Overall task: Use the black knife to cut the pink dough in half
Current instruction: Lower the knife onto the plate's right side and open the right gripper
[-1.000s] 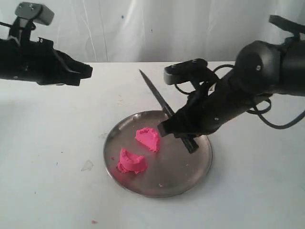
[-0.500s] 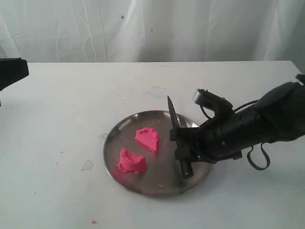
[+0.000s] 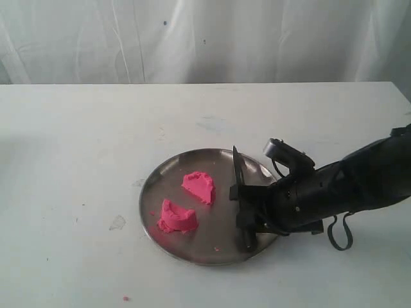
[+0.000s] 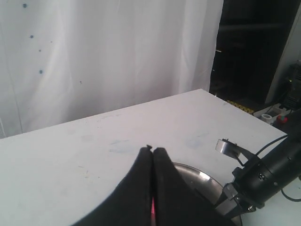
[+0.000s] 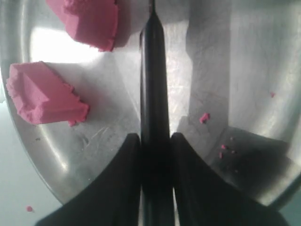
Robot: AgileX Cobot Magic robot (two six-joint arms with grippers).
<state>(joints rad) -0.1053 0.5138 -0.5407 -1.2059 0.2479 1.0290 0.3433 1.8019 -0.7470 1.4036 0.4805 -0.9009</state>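
Two pink dough chunks (image 3: 199,186) (image 3: 176,218) lie apart on the round steel plate (image 3: 154,183), left of the knife. In the right wrist view the same dough chunks (image 5: 91,21) (image 5: 42,96) sit on the plate (image 5: 244,70). My right gripper (image 3: 247,208) is shut on the black knife (image 3: 237,176), low over the plate's right side, blade pointing away. The knife (image 5: 153,89) runs out from between the right gripper (image 5: 155,141) fingers. My left gripper (image 4: 152,150) is shut with nothing in it, high above the table and out of the exterior view.
White table (image 3: 77,128) with a white curtain behind. Small pink crumbs (image 5: 204,117) dot the plate, and one crumb (image 3: 126,298) lies on the table near the front edge. A faint stain (image 3: 117,222) sits left of the plate.
The right arm has dropped lower and swung the knife from a slant to nearly straight over the plate's right side. The left arm has withdrawn out of the exterior view.
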